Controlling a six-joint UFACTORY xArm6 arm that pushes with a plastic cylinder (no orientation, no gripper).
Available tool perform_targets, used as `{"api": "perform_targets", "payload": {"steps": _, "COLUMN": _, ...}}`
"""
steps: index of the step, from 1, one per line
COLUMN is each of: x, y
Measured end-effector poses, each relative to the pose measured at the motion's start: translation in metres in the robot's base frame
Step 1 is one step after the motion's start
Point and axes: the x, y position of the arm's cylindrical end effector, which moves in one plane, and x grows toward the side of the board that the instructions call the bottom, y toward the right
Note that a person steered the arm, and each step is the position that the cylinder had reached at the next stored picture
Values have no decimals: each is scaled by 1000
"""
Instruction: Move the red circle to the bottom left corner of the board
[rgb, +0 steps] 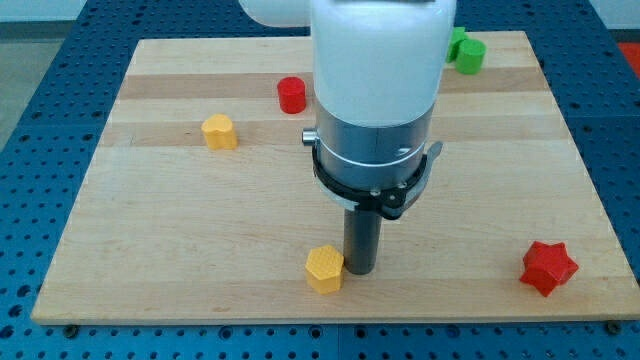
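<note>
The red circle (292, 95) is a short red cylinder near the view's top, left of the arm. My tip (360, 271) stands on the board near the view's bottom centre, far below and right of the red circle. It is right beside a yellow hexagon (324, 268), touching or nearly touching its right side. The wooden board (150, 240) has its bottom left corner at the view's lower left.
A yellow block (219, 131), roughly heart shaped, lies left of centre. A red star (548, 267) sits at the bottom right. A green block (465, 50) is at the top right, partly hidden by the arm's white and metal body (375, 90).
</note>
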Motion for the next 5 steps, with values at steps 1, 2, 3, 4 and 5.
{"api": "perform_targets", "payload": {"steps": 1, "x": 0, "y": 0}}
{"api": "perform_targets", "payload": {"steps": 2, "x": -11, "y": -4}}
{"api": "perform_targets", "payload": {"steps": 3, "x": -87, "y": -17}}
{"api": "perform_targets", "payload": {"steps": 4, "x": -164, "y": -49}}
{"api": "perform_targets", "payload": {"steps": 5, "x": -181, "y": -53}}
